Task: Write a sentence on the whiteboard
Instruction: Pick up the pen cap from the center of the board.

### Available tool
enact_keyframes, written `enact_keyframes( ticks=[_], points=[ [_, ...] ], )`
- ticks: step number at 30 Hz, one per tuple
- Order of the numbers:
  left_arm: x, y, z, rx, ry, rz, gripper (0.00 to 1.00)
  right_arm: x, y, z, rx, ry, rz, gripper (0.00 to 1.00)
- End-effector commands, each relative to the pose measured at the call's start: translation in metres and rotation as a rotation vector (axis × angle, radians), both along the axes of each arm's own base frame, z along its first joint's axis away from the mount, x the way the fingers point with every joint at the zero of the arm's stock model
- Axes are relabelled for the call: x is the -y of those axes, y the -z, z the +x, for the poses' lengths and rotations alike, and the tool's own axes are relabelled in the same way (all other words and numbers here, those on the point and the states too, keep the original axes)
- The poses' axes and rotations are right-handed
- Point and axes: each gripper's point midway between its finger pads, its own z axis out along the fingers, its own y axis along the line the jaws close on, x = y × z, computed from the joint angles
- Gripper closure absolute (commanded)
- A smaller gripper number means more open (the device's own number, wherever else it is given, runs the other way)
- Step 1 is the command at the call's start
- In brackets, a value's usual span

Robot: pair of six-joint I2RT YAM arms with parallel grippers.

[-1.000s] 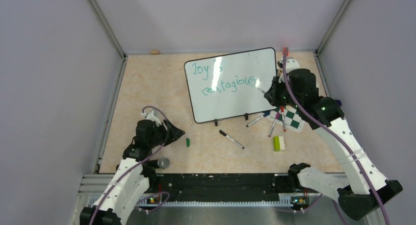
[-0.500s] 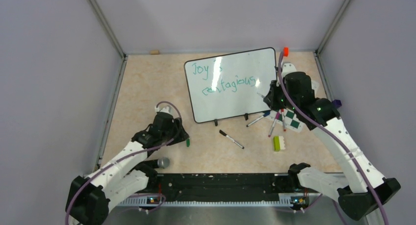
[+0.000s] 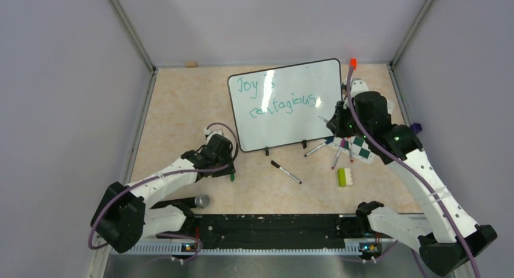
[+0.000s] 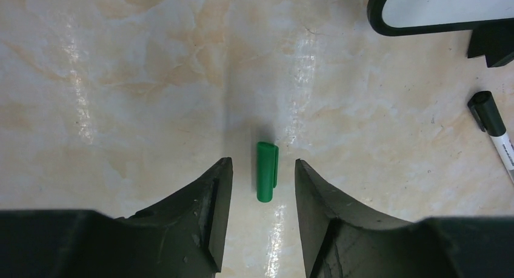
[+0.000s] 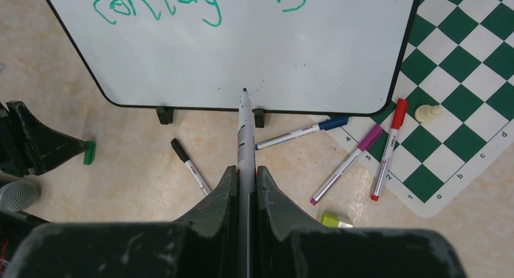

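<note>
Green sentence (image 3: 283,103) looks done. Open left end effector (image 4: 262,165) must pinch the cap (image 4: 267,181); right end effector (image 5: 245,171) grips the marker (image 5: 245,120).

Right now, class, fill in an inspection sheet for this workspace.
Surface: beige marbled table.
Job's things: whiteboard stands on black feet; teal sentence on it, two lines.
Clutter: green cap, black marker, blue marker, purple marker, red marker, chess mat, pawn, yellow-green block, microphone.
Tools: left tool open astride cap, not touching; right tool shut on pen, tip toward whiteboard.
Cables: purple cable along each arm.
Surroundings: grey walls on three sides.
</note>
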Motion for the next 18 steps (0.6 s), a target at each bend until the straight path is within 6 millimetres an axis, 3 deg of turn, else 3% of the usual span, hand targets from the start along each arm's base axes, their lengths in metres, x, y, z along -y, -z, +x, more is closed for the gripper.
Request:
enact_keyframes(
  ticks=[1, 10, 11, 13, 14, 15, 18],
  points=[
    [0.007, -0.010, 0.015, 0.043, -0.005, 0.028, 0.53, 0.001, -0.010, 0.000, 0.038, 0.012, 0.035, 1.00],
    [0.011, 0.013, 0.007, -0.024, 0.015, 0.111, 0.57, 0.000, -0.006, -0.002, 0.027, 0.008, 0.040, 1.00],
    [0.013, 0.015, 0.006, -0.033, 0.022, 0.121, 0.61, 0.000, -0.005, -0.002, 0.025, 0.008, 0.040, 1.00],
    [0.016, 0.020, 0.004, -0.055, 0.037, 0.126, 0.88, -0.001, -0.003, -0.003, 0.021, 0.004, 0.041, 1.00],
    [0.017, 0.022, 0.003, -0.067, 0.040, 0.126, 0.96, -0.001, -0.003, -0.003, 0.019, 0.002, 0.041, 1.00],
    [0.018, 0.024, 0.002, -0.074, 0.041, 0.124, 1.00, -0.001, -0.002, -0.003, 0.016, 0.001, 0.042, 1.00],
    [0.017, 0.020, 0.004, -0.060, 0.023, 0.121, 1.00, -0.003, -0.001, -0.004, 0.010, -0.008, 0.048, 1.00]
  ],
)
